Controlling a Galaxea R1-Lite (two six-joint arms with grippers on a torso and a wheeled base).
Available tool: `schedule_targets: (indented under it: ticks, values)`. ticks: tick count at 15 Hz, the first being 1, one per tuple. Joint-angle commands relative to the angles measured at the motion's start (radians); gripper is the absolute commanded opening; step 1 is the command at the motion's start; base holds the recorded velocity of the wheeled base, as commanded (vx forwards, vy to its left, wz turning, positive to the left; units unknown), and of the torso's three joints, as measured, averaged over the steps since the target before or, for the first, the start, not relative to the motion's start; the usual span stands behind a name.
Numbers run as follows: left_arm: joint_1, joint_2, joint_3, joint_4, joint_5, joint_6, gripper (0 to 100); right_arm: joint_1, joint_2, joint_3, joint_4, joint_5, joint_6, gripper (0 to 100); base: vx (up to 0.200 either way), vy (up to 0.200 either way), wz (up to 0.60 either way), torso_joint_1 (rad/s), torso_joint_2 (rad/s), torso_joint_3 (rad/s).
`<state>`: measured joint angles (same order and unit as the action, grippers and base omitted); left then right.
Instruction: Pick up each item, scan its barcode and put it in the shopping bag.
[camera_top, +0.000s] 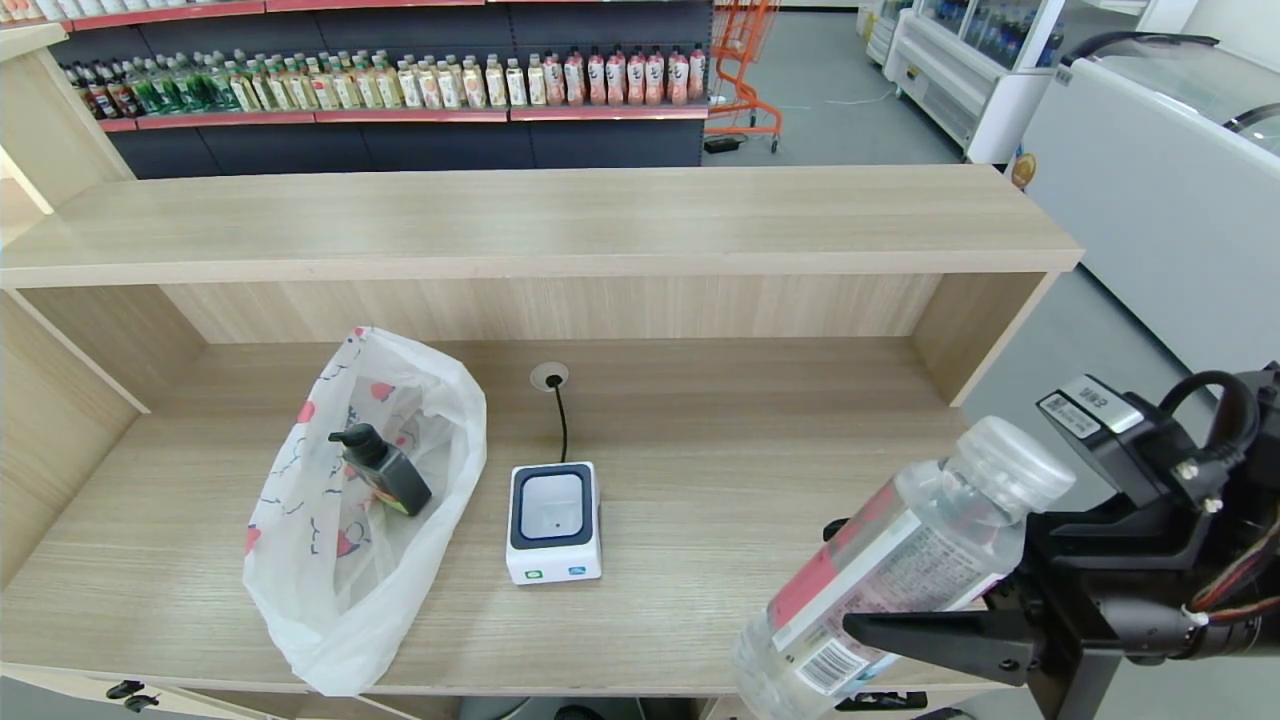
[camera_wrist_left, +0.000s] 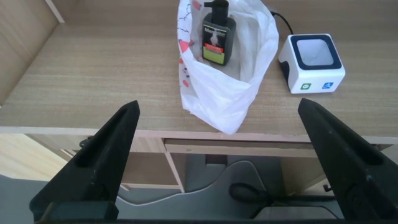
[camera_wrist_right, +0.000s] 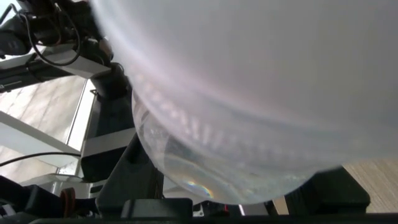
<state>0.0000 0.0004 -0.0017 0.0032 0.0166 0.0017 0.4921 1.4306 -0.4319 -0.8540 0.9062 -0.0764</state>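
- Right end effector (camera_top: 890, 585) is clamped round the middle of a clear water bottle (camera_top: 905, 555). One black finger runs across the front of the label and the other sits behind it, all hanging over the near right corner of the desk (camera_top: 720, 470).
- Bottle is tilted, cap end up and away, base down toward the near edge.
- Barcode (camera_top: 830, 665) sits low on the label, clear of the fingers. I'd guess that's why the grip is mid-body: nothing covers the code.
- That barcode faces upward rather than down at the desk, so my read is the wrist needs a roll before it'll scan.
- Scanner (camera_top: 553, 520) is well off to the left of that end effector and a bit farther forward. Its window faces up and its cable (camera_top: 562, 420) runs to a hole in the desk.
- Shopping bag (camera_top: 300, 600) lies just beyond the scanner, farther left again, mouth gaping, with a dark pump bottle (camera_top: 385, 475) already inside.
- Having the scanner between the held bottle and the bag looks deliberate: scan on the way over.
- Left end effector (camera_wrist_left: 217, 107) is spread wide with nothing in it. It's hanging back off the desk's near edge with the bag straight ahead, seemingly just out of the way.
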Motion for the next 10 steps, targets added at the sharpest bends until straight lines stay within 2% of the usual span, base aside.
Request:
schedule_targets:
  ticks: [1,7,9,10]
  values:
    - [0.0,0.0,0.0,0.0,0.0,0.0,100,0.0,-0.001,-0.001,0.0,0.0,0.0,0,0.0,0.0,0.0,0.0,0.0,0.0]
    - [0.0,0.0,0.0,0.0,0.0,0.0,100,-0.04,-0.013,-0.022,-0.008,-0.009,-0.014,0,0.0,0.0,0.0,0.0,0.0,0.0]
    - [0.0,0.0,0.0,0.0,0.0,0.0,100,-0.076,0.008,-0.048,-0.019,-0.113,-0.151,0,0.0,0.0,0.0,0.0,0.0,0.0]
    - [0.0,0.0,0.0,0.0,0.0,0.0,100,-0.11,0.039,-0.07,-0.023,-0.224,-0.344,0,0.0,0.0,0.0,0.0,0.0,0.0]
